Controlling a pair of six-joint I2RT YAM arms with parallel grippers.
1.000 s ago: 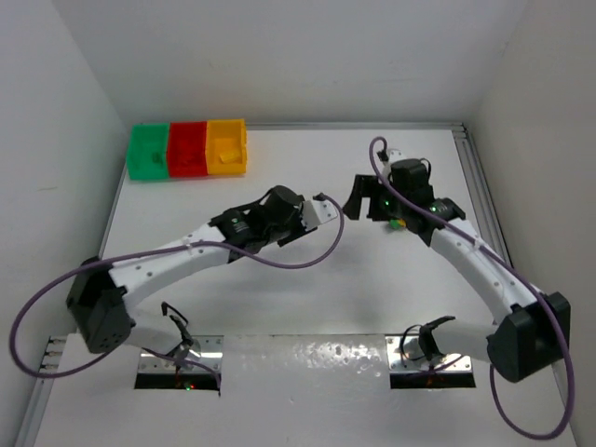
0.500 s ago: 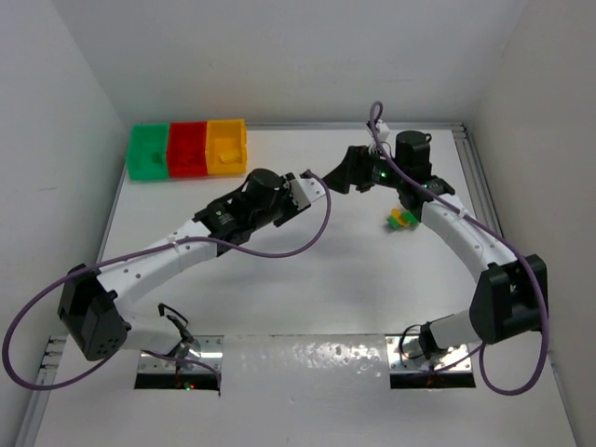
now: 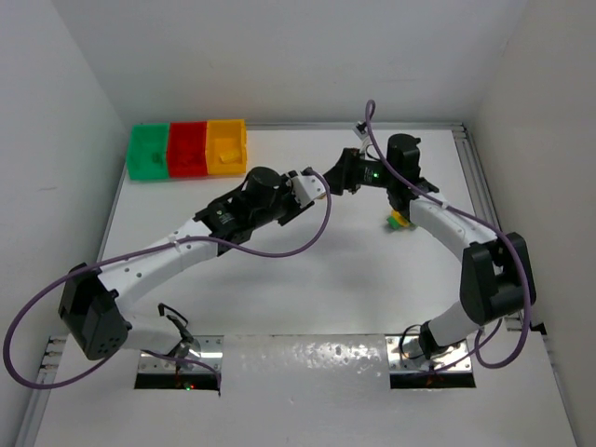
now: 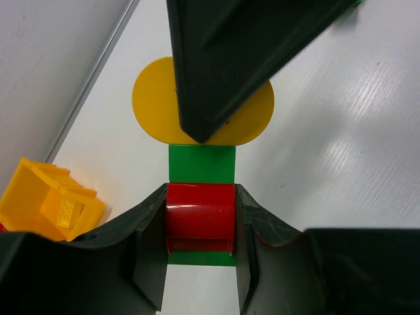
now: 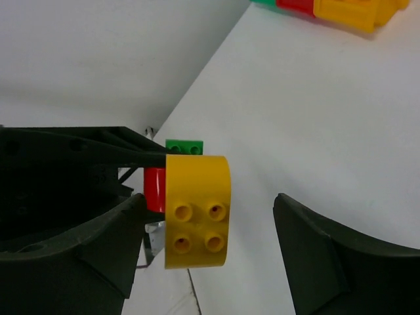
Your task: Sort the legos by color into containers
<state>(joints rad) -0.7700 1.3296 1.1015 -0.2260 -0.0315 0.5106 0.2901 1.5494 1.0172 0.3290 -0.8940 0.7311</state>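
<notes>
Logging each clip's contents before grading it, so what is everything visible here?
bins: three, green, red and yellow, joined in a row at the table's far left corner
lego stack: one, red, green and yellow pieces joined, between the two grippers
loose legos: small clump, green and yellow, on the table beside the right arm
table: one, white
cables: two, purple, one along each arm
left gripper: black, shut on the lego stack's red piece
right gripper: black, open, fingers either side of the yellow piece
</notes>
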